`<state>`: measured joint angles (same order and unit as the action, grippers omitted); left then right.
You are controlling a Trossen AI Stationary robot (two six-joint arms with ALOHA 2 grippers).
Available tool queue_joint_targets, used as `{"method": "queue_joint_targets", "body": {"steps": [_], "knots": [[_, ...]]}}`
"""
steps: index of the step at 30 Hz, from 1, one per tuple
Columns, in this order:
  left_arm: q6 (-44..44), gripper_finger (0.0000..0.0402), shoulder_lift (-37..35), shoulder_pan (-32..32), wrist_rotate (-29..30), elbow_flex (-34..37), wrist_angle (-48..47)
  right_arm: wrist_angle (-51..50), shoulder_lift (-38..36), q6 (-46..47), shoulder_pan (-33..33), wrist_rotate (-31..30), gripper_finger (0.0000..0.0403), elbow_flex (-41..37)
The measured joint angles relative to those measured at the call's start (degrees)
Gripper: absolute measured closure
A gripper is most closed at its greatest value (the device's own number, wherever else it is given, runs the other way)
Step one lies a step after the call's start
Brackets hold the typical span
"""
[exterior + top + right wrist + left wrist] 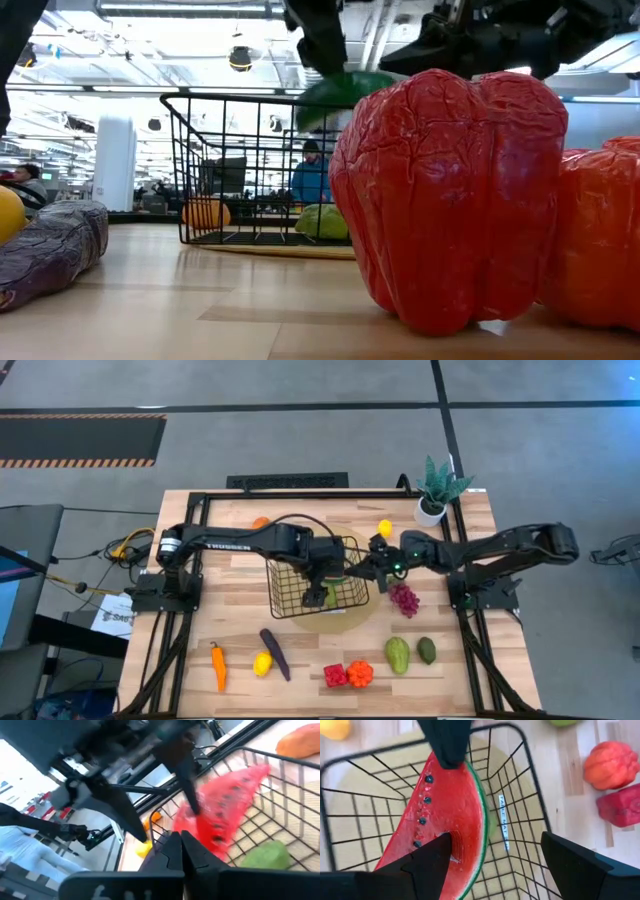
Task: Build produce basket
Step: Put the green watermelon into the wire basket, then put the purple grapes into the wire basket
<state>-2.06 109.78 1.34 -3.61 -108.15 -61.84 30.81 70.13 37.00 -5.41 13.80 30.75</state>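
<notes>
Your left gripper (318,582) hangs over the middle of the basket (285,588), which sits near the table's center on a round tan mat (345,622). In the left wrist view its fingers (427,865) stand spread wide, and the watermelon slice (455,815) lies between them over the basket's wire floor; one finger touches the slice's red face, the other stands well clear of its green rind, so you cannot call it a grip. Your right gripper (376,563) sits at the basket's 3 o'clock rim with its fingers (172,851) pressed together and the tip of the watermelon slice between them; its wrist view looks across the rim at the slice and at a green piece (265,856) on the basket floor. From table height you can also see an orange fruit (205,212) and that green piece low behind the basket's wires, though whether the orange one lies inside you cannot tell. The rest of the produce is spread around the basket: a lemon (385,528) at 1 o'clock, grapes (404,599) just beside the right gripper at 4 o'clock, two avocados (398,655) farther out at 4 to 5 o'clock, the red pepper (335,675) and orange pepper (360,673) touching each other at 6 o'clock, the eggplant (275,653) and a second lemon (262,664) at 7 o'clock, and the carrot (218,665) at 8 o'clock. A potted plant (436,488) stands at the table's far right corner.
</notes>
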Motion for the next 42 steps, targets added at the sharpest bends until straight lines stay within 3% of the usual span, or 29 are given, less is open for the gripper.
{"method": "queue_joint_targets", "body": {"steps": [8, 21, 29, 34, 42], "knots": [[-0.7, 0.0109, 0.0, 0.3, 2.4, -1.3, -0.5, -1.5, -2.4, -1.4, 0.6, -0.4, 0.0403, 1.6], [-0.6, 0.0109, 0.0, 0.3, 2.5, -1.3, 2.9, -17.6, -1.9, -4.1, 0.2, -3.8, 0.0403, 3.7], [0.6, 0.0109, 0.0, 0.3, 2.5, 0.3, 3.2, -17.5, -2.0, -4.1, 0.0, -3.8, 0.0403, 3.7], [1.0, 0.0109, 0.0, 0.6, 2.9, 3.7, 1.8, -17.7, -4.8, -4.1, 0.2, -3.6, 0.0403, 5.4], [-3.4, 0.0109, 0.0, 0.6, 2.6, 10.6, 6.5, -22.1, -15.2, -8.4, 3.3, -3.4, 0.0403, 13.0]]}}
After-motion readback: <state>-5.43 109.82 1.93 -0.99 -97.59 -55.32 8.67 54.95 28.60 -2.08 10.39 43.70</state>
